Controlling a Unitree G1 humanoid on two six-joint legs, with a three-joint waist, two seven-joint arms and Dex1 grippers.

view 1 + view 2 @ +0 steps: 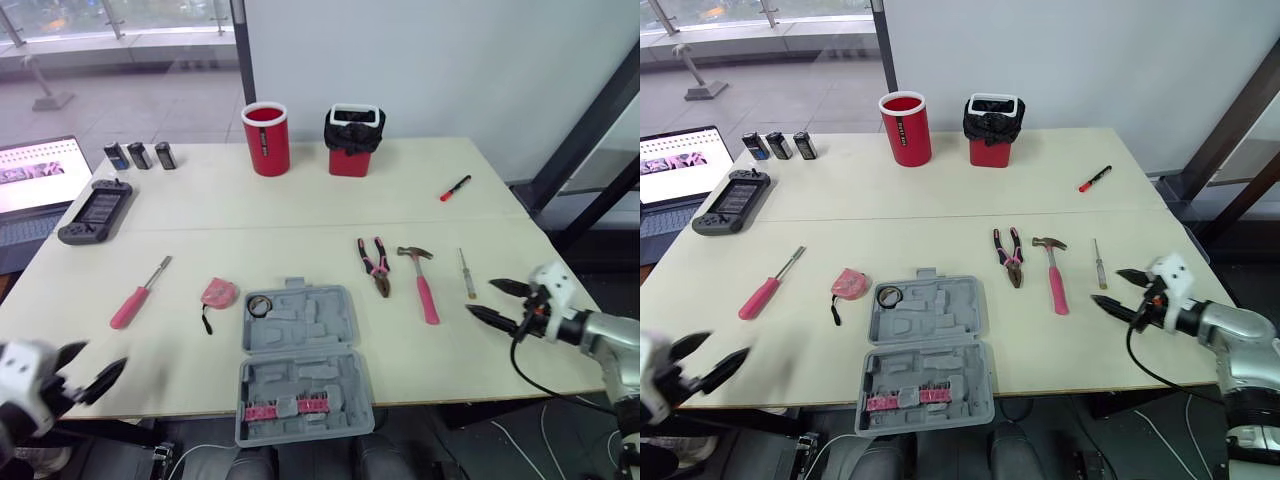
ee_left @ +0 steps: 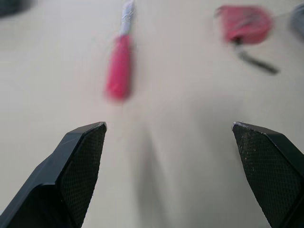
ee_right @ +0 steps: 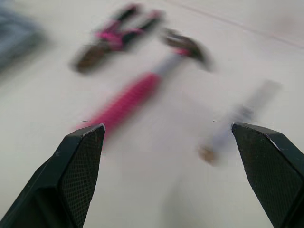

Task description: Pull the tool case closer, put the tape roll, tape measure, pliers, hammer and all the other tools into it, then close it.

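Observation:
The grey tool case (image 1: pixel 300 365) lies open at the table's front edge, with a black tape roll (image 1: pixel 259 305) in its far left corner. Left of the case are a pink tape measure (image 1: pixel 218 292) and a pink-handled screwdriver (image 1: pixel 135 298). To its right lie pliers (image 1: pixel 376 265), a pink-handled hammer (image 1: pixel 424 285) and a thin screwdriver (image 1: pixel 466 275). My left gripper (image 1: pixel 100 358) hangs open at the front left, nearer me than the pink screwdriver (image 2: pixel 118 71). My right gripper (image 1: pixel 481 297) is open beside the thin screwdriver (image 3: pixel 237 118), holding nothing.
A red marker (image 1: pixel 455 188) lies far right. At the back stand a red cup (image 1: pixel 266 138) and a red bin with a black liner (image 1: pixel 354 140). A handheld game console (image 1: pixel 96 210), three small dark devices (image 1: pixel 140 155) and a laptop (image 1: pixel 35 185) sit at the left.

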